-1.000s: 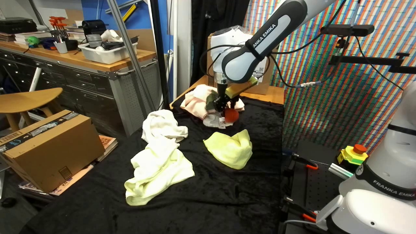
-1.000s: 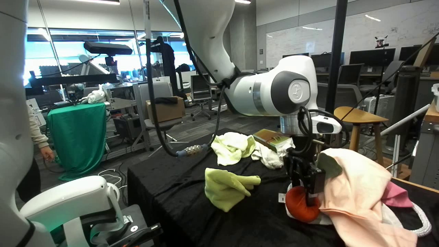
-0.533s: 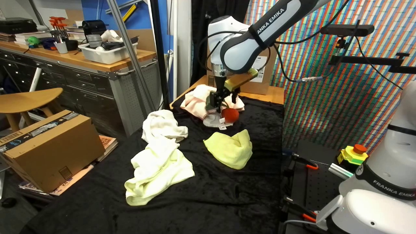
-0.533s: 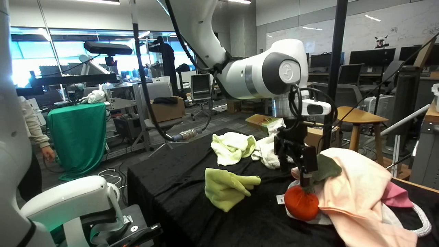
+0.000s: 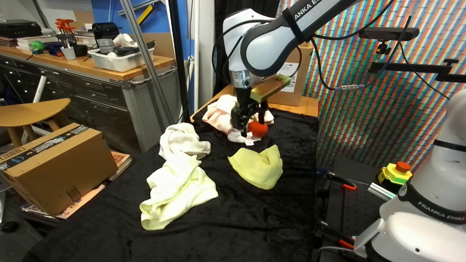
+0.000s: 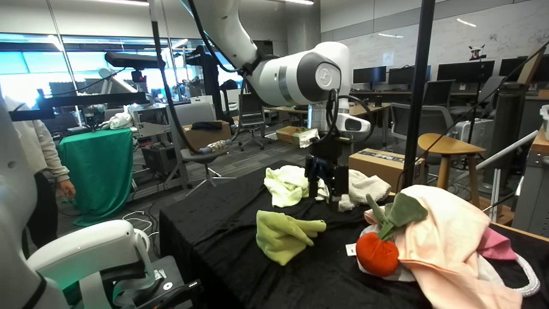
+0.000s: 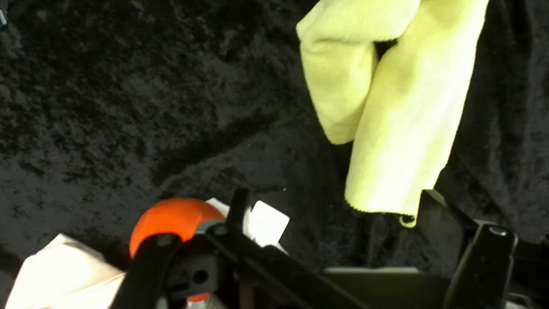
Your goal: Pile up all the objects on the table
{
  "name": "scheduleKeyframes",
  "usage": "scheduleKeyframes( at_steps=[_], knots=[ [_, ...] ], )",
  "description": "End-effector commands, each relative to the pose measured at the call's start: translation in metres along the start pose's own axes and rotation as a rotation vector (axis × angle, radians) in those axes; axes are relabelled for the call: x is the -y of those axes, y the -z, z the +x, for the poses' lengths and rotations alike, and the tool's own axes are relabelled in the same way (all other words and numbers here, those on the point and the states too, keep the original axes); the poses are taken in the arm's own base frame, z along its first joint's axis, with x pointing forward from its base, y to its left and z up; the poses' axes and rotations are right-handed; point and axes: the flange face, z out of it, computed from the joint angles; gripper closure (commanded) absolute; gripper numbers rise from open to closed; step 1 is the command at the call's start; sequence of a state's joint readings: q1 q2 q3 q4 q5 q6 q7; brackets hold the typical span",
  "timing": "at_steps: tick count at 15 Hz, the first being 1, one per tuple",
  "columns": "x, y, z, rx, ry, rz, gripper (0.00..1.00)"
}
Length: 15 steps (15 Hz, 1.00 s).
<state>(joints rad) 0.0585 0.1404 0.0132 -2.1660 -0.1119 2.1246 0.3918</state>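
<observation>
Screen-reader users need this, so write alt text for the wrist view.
An open gripper, holding nothing, hangs above a black-covered table, with a folded yellow-green cloth at upper right. At lower left, the gripper partly hides a round orange-red toy, which has a white tag to its right and a pale pink cloth to its left.

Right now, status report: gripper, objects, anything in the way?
Gripper open, holding nothing. Orange-red ball beside pink cloth; yellow-green cloth lying by itself, so not all piled yet. Nothing visibly blocking.
</observation>
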Motion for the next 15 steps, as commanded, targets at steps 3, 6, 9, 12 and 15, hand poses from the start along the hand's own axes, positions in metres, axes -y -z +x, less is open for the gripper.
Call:
scheduleKeyframes(
  at_steps=[3, 6, 9, 12, 15],
  knots=[
    [0.037, -0.018, -0.039, 0.084, 0.009, 0.033, 0.00],
    [0.044, -0.033, -0.053, 0.118, -0.016, 0.024, 0.00],
    [0.044, -0.043, -0.061, 0.146, -0.036, 0.025, 0.00],
    [0.049, -0.050, -0.066, 0.187, -0.030, 0.063, 0.00],
    [0.055, -0.054, -0.068, 0.219, -0.029, 0.101, 0.00]
  ],
)
